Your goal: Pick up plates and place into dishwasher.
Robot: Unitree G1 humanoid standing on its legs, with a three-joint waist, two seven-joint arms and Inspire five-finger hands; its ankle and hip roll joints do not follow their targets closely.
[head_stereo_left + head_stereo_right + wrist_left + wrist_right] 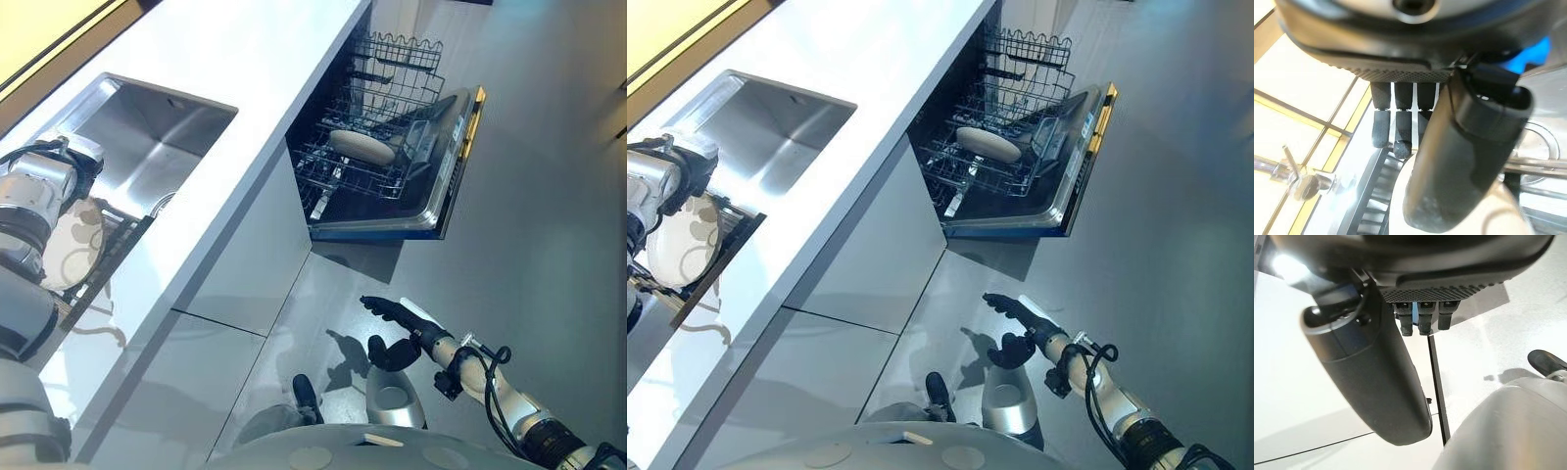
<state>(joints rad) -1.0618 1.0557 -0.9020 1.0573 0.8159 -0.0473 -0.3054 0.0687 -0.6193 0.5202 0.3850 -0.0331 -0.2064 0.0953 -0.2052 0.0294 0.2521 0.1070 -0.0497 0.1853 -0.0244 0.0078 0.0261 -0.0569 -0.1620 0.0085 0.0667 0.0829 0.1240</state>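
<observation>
Left eye view: left of the sink [147,127], the left hand [1400,127] reaches down over a pale plate [71,245] lying in the dark rack [108,264]; its fingers look fairly straight, and I cannot tell whether they grip the rim. This looks like the pick-up step; next it must close on the plate and lift clear. Right of the sink, the open dishwasher [431,186] already holds one plate [362,147] in its lower basket. Further right, the right hand [392,318] hangs loosely spread, empty.

A white plate [361,146] lies in my dishwasher's grey wire rack [377,137], beside the white surface [235,59] and steel-grey sink [147,137].
</observation>
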